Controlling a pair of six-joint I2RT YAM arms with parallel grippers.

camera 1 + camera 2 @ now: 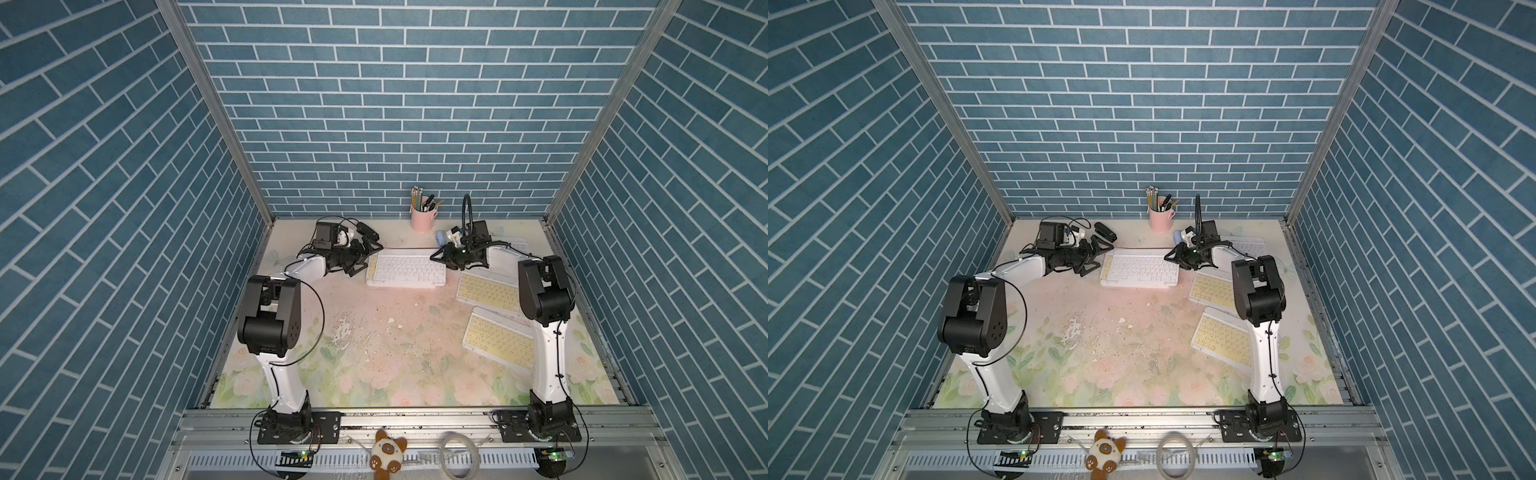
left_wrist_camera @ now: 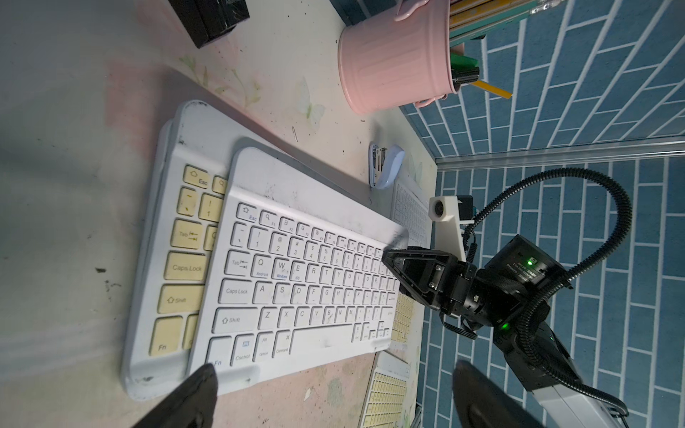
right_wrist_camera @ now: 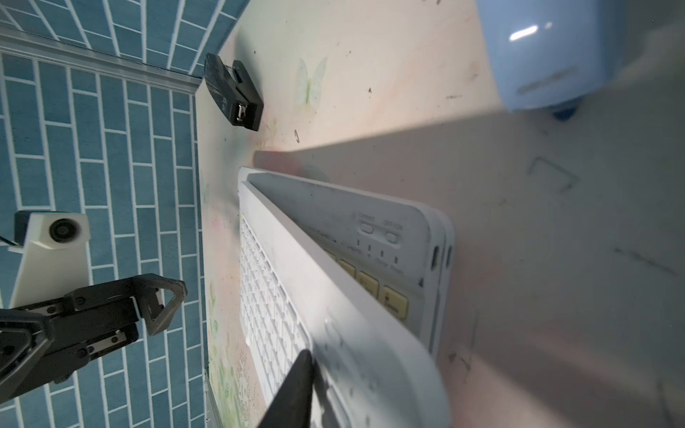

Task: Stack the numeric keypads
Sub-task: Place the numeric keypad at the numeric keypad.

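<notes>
In both top views a white-keyed keypad [image 1: 409, 270] lies on a yellow-keyed keypad [image 2: 181, 266], shifted toward the right, at the back middle of the table. My right gripper [image 1: 435, 254] is at the top keypad's right end. One of its fingers [image 3: 293, 389] rests at the keypad's top face and the other is hidden. My left gripper [image 2: 333, 402] stands open at the stack's left end, holding nothing. Two yellow-keyed keypads [image 1: 490, 293] [image 1: 498, 341] lie flat at the right. Another white keypad [image 1: 513, 242] lies behind the right arm.
A pink pen pot [image 1: 423, 218] stands at the back wall. A black stapler [image 1: 368, 230] lies behind my left gripper and a pale blue stapler [image 1: 441, 237] behind my right gripper. Blue brick walls close in three sides of the floral table [image 1: 374, 353].
</notes>
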